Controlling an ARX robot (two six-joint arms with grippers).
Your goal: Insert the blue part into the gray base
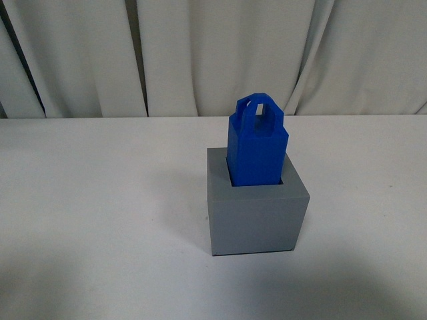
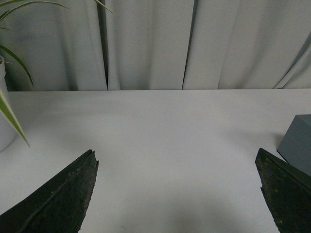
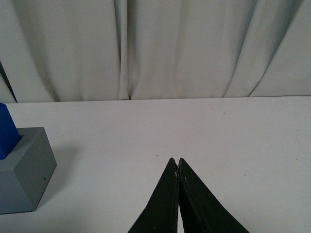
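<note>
The blue part (image 1: 257, 143) stands upright in the square recess of the gray base (image 1: 257, 217), its handle loop on top, at the middle of the white table. Neither arm shows in the front view. In the left wrist view my left gripper (image 2: 177, 158) is open and empty over bare table, with a corner of the gray base (image 2: 297, 143) beside one finger. In the right wrist view my right gripper (image 3: 176, 161) is shut and empty over the table, well apart from the gray base (image 3: 23, 170) and the blue part (image 3: 7, 131) at the frame's edge.
A white table (image 1: 100, 200) carries the blocks, with white curtains (image 1: 213, 53) close behind its far edge. Green plant leaves (image 2: 12, 53) and a pale pot edge show in the left wrist view.
</note>
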